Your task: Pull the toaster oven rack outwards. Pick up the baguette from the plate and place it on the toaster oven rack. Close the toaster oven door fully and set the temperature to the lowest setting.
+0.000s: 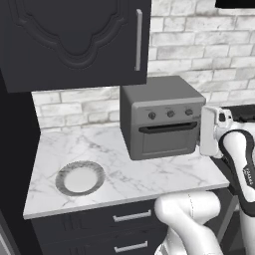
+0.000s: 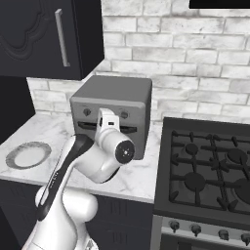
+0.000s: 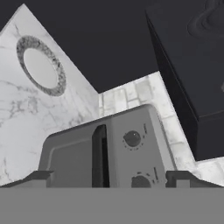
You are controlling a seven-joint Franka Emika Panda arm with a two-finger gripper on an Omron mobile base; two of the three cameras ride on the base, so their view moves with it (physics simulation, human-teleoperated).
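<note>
The grey toaster oven [image 1: 159, 94] stands at the back of the marble counter [image 1: 149, 174], and its door [image 1: 167, 142] is up and shut under a dark bar handle [image 1: 168, 128]. Three dark knobs [image 1: 170, 114] run across its front. My gripper [image 3: 109, 178] is open and holds nothing. It hovers just in front of the oven's right side, facing the knobs [image 3: 132, 138]. My hand [image 2: 107, 122] overlaps the oven's front [image 2: 122, 90]. The plate [image 1: 79, 178] lies bare at the counter's front left. The baguette and the rack are hidden.
A dark wall cabinet [image 1: 74, 40] hangs above the counter's left half, close over the oven. A black gas stove [image 2: 210, 166] adjoins the counter on the right. Dark drawers [image 1: 129, 216] sit below the counter edge. Brick wall behind.
</note>
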